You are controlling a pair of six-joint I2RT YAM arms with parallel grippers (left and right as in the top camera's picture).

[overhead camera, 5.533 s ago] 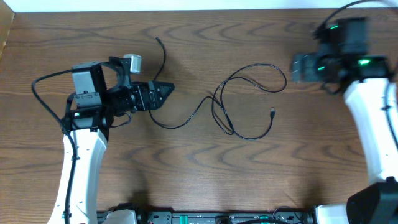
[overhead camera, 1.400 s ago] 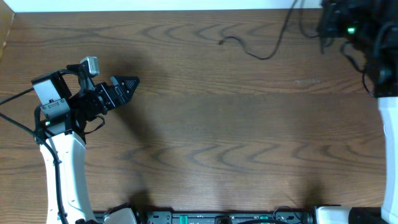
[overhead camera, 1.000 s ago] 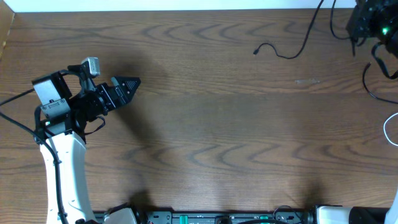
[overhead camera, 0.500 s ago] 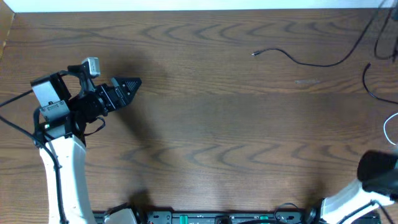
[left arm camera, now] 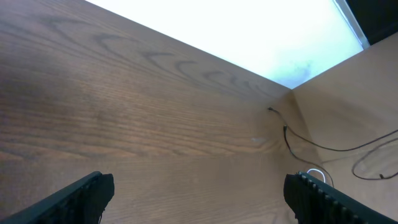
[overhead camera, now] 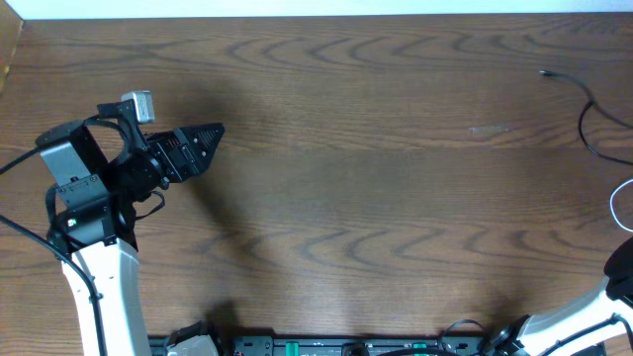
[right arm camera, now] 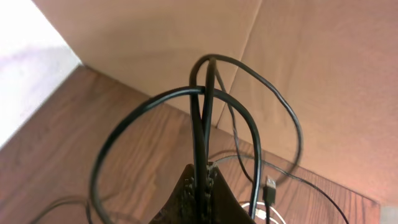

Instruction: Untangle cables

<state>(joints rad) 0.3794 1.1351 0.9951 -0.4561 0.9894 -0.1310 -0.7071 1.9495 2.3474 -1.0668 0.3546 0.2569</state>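
The matte, dark wood-grain table (overhead camera: 376,198) met a tan cardboard wall (right arm camera: 186,50); the left gripper (overhead camera: 205,138) hung spread wide above it; the right gripper (right arm camera: 202,186) pinched thin, glossy black cables (right arm camera: 205,118), loops rising upright from its jaws; a black strand (overhead camera: 586,124) and a white loop (overhead camera: 621,203) lay at the table's right edge.

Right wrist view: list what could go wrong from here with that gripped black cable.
1. The right pincer is shut on several crossing strands of the black cable; pulling could tighten the loops into a knot.
2. The white cable lies close beside it, so a drag could snag both together.
3. The left pincer, open and far across the table, cannot pin a loose end.
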